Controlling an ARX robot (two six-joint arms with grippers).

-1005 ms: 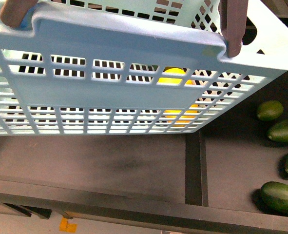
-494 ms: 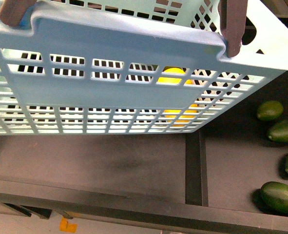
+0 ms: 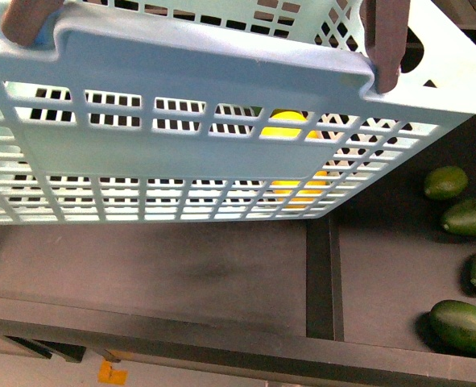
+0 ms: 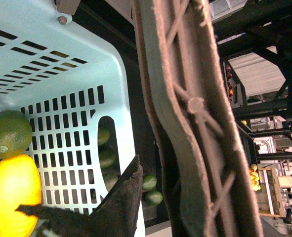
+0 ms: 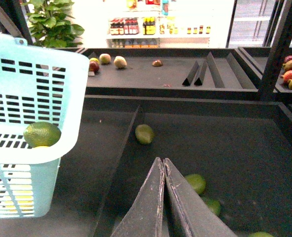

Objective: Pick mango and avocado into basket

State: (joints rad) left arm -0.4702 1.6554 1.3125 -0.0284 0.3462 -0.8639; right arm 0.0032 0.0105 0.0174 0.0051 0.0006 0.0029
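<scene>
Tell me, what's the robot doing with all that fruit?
It's collecting fruit into a pale blue basket. The yellow-orange mango and the dark green avocado already lie side by side inside it. The right gripper is shut with nothing in it, above the dark shelf where other green fruits lie loose. The left gripper sits close against one of the basket's brown handles, but whether it grips it cannot be told.

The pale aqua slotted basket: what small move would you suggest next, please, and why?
Probably pull the shut, empty right gripper back: the yellow-orange oval mango and round dark green avocado already lie inside the pale aqua slotted basket.
</scene>
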